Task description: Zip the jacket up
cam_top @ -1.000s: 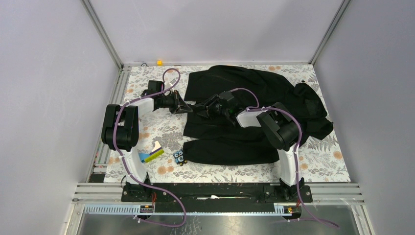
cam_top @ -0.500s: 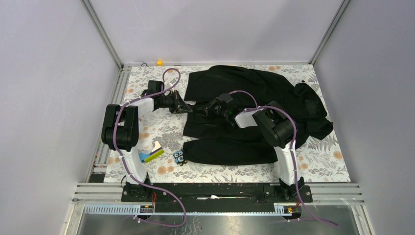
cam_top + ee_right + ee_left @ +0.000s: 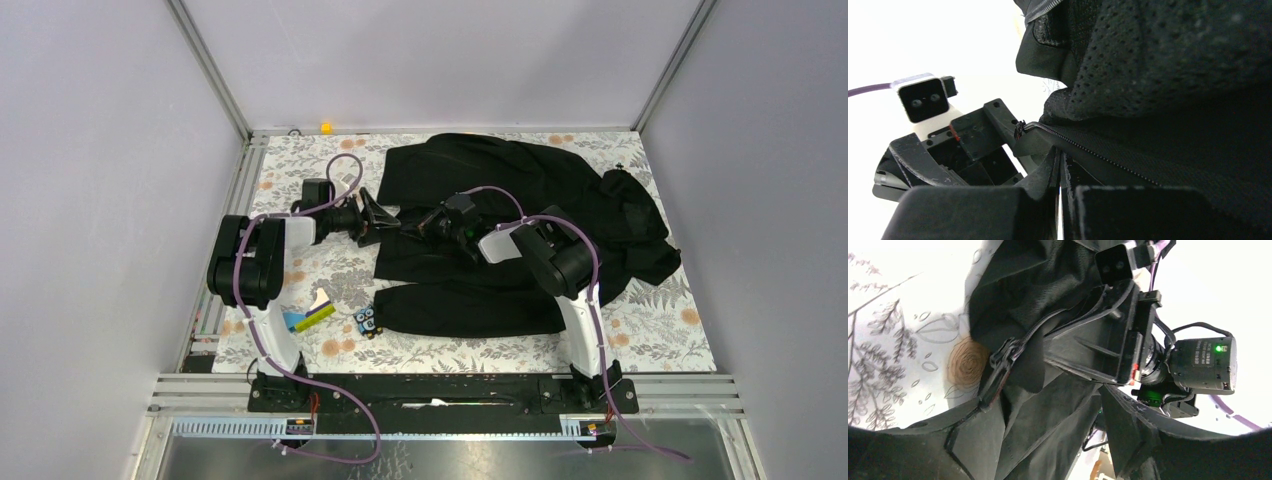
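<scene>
The black jacket (image 3: 520, 190) lies spread over the middle and right of the table, its front zipper (image 3: 1003, 360) running rightward from the left hem. My left gripper (image 3: 383, 220) is open at that hem; in the left wrist view jacket fabric (image 3: 1038, 440) lies loose between its fingers. My right gripper (image 3: 418, 222) faces it from the right, a little way off. In the right wrist view my right gripper (image 3: 1060, 167) is shut, its tips pinching the jacket edge just under the zipper teeth (image 3: 1088, 150).
A small blue and black toy (image 3: 366, 321) and a yellow, blue and white card (image 3: 310, 315) lie on the floral table near the left arm. An orange light (image 3: 326, 127) sits at the back rail. Metal frame rails border the table.
My left gripper has opened and let go of the hem, turning slightly. My right gripper has moved a little left and closed on the zipper edge.
</scene>
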